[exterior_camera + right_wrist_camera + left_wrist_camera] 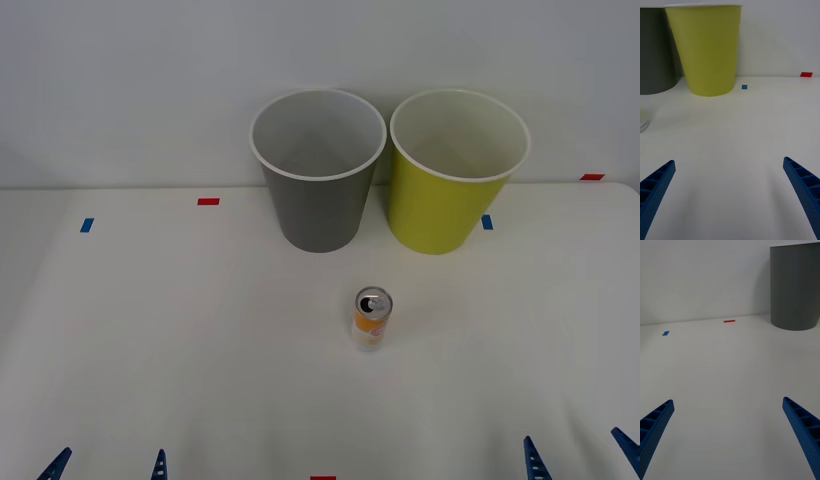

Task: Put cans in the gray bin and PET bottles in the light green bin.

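Just one can, two bins.

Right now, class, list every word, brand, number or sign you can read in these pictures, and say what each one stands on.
Can: its orange and white label bears print, but it is too small to read.
Gray bin: no text.
Light green bin: no text.
Table: plain red and blue tape marks, no writing on them.
Left pincer and right pincer, both open at the near edge: no markings.
So no readable text.
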{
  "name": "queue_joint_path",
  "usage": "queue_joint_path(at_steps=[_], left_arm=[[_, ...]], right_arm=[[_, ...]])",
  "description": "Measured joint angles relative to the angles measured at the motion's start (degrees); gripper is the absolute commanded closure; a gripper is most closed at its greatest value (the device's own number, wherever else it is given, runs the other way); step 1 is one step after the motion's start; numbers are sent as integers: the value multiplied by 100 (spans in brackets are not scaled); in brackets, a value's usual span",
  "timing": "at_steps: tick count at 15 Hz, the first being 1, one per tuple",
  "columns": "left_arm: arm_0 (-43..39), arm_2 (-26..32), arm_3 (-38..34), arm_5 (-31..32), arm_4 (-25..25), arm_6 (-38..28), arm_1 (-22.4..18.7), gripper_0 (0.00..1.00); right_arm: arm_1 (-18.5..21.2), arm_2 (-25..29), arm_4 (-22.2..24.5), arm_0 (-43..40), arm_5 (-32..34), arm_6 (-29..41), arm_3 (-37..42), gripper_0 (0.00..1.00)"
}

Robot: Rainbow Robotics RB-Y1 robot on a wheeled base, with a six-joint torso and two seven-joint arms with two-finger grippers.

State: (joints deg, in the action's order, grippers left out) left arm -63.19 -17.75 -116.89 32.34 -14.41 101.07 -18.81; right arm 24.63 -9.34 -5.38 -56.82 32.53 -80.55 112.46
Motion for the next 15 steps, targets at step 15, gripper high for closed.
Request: queue_joint_path(at_steps=[15], left_arm=[[0,0,-1,0,0,0,0,0]], right_arm=[[862,-1304,-250,1335,235,-500,2,0]])
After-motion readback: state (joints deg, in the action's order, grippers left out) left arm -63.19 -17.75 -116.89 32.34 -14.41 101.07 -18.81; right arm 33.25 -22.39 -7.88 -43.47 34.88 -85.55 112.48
